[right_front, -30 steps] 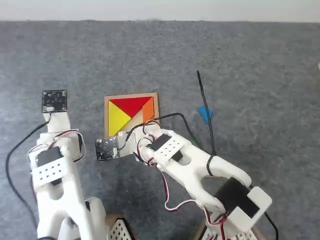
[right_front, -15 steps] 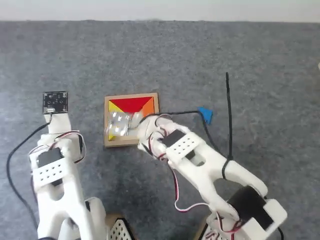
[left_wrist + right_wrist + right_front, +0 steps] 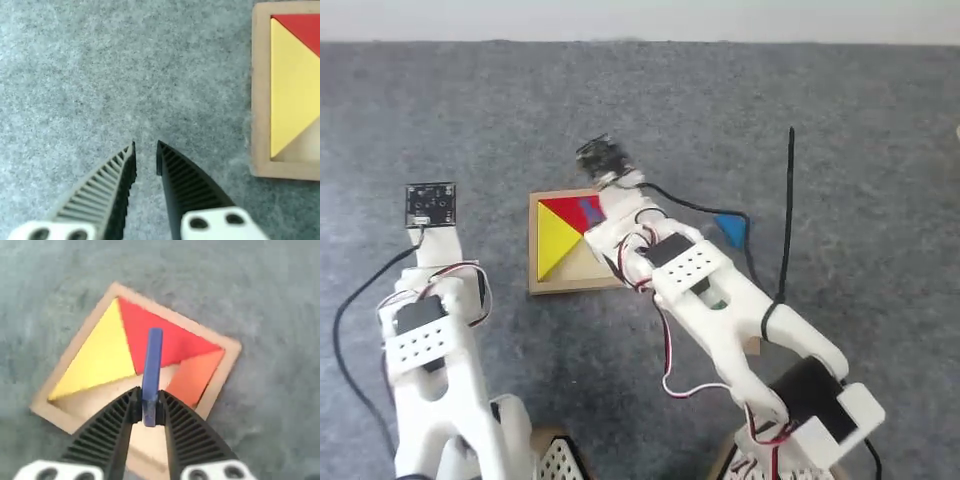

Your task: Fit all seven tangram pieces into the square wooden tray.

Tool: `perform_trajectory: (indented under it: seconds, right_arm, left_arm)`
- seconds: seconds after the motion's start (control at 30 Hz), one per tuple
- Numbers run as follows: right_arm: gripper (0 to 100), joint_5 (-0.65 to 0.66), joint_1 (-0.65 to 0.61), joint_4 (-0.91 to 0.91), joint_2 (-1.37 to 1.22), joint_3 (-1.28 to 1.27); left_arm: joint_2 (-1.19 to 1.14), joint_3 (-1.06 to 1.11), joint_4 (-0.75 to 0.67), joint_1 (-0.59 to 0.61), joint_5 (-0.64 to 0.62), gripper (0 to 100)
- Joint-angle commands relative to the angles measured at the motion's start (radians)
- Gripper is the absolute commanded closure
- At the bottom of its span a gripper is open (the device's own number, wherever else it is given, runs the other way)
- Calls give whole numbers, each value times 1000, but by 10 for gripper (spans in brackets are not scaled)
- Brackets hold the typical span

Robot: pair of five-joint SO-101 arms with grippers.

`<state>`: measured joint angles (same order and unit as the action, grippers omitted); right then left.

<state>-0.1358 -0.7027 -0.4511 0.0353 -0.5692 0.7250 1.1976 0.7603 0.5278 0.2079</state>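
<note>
High view, square wooden tray [image 3: 533, 250]: light wood with a raised rim, lying on the grey felt-like table [image 3: 840, 100], left of centre.
High view, pieces in the tray: a large yellow triangle [image 3: 555, 242] fills the left side. A large red triangle [image 3: 568, 210] lies along the far edge. The two meet on a diagonal.
High view, loose piece: a small light-blue triangle [image 3: 730, 230] lies flat on the table, right of the tray and well apart from it.
High view, arms: the right arm [image 3: 695, 280] reaches over the tray's right half. The left arm [image 3: 420, 340] stands left of the tray.
Left wrist view, left end effector [image 3: 145, 150]: black ribbed fingers [image 3: 112, 180] are parted by a narrow gap. It is released, grasps nothing, and sits over bare table near the tray's left rim.
Right wrist view, right end effector [image 3: 148, 396]: clenched on a thin dark-blue piece [image 3: 151, 360], held on edge above the tray's middle.
Right wrist view, orange piece [image 3: 196, 377]: set in the tray's right side, touching the red triangle.
</note>
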Motion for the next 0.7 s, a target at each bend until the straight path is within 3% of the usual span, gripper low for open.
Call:
perform_trajectory:
  seconds: [0.0, 0.3, 0.5, 0.67]
  right_arm:
    - [992, -170, 12, -56, 8, 41]
    - [985, -377, 13, -102, -28, 38]
    - [761, -374, 8, -101, -70, 44]
    - [721, -334, 16, -171, 25, 44]
  left_arm:
    - [32, -8, -20, 2, -9, 928]
    - [32, -7, -18, -8, -9, 928]
    - [34, -5, -15, -37, -6, 928]
    - [34, -5, -18, -35, -8, 928]
